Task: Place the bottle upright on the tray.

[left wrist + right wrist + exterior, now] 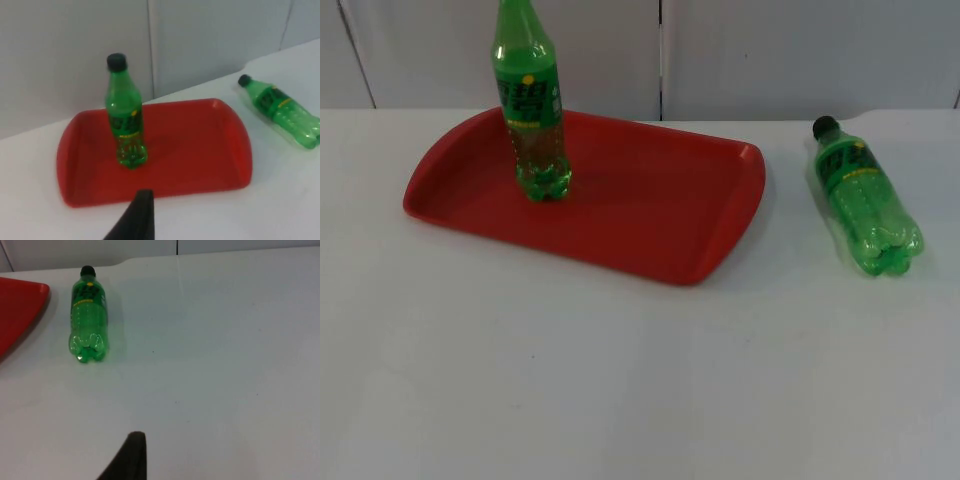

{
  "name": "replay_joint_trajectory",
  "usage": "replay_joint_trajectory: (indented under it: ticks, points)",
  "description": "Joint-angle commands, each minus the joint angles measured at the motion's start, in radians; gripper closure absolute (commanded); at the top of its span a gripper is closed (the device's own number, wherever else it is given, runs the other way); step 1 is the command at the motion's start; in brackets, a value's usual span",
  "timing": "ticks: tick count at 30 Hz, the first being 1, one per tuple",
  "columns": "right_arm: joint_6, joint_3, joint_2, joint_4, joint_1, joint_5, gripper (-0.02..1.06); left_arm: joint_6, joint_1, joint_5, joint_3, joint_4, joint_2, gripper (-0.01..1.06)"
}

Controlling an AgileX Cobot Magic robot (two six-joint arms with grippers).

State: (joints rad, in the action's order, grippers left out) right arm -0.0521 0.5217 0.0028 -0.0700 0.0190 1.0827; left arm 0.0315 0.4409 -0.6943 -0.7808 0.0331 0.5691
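Left hand well away from tray; lying bottle beyond (table).

A green plastic bottle with a black cap stands upright on the red tray, near its left end. A second green bottle lies on its side on the white worktop, near the tray's right rim, apart from it.

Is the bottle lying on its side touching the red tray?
Apart. In the top view, bare white table shows between the lying bottle and the tray's nearest rim; the right wrist view shows the same gap.
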Motion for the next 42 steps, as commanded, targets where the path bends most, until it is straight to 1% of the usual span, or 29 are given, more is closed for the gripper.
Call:
replay_joint_trajectory:
  ticks: [1,11,21,25,29,31,40,42]
  points:
    - [0.004,-0.006,-0.003,0.003,0.006,-0.005,0.0,0.019,0.007,-0.021,0.003,0.027,-0.02,0.0]
    - [0.004,-0.006,-0.003,0.003,0.006,-0.005,0.0,0.019,0.007,-0.13,0.005,0.012,-0.128,0.0]
    - [0.004,-0.006,-0.003,0.003,0.006,-0.005,0.0,0.019,0.007,-0.211,0.005,-0.011,-0.261,0.0]
    - [0.004,-0.006,-0.003,0.003,0.006,-0.005,0.0,0.019,0.007,-0.228,0.031,-0.011,-0.308,0.0]
    - [0.004,-0.006,-0.003,0.003,0.006,-0.005,0.0,0.019,0.007,-0.258,0.099,-0.023,-0.382,0.0]
    - [0.004,-0.006,-0.003,0.003,0.006,-0.005,0.0,0.019,0.007,-0.266,0.113,-0.023,-0.402,0.0]
    - [0.004,-0.006,-0.003,0.003,0.006,-0.005,0.0,0.015,0.007,-0.28,0.186,-0.026,-0.569,0.0]
    - [0.004,-0.006,-0.003,0.003,0.006,-0.005,0.0,0.01,0.007,-0.29,0.198,-0.026,-0.569,0.0]
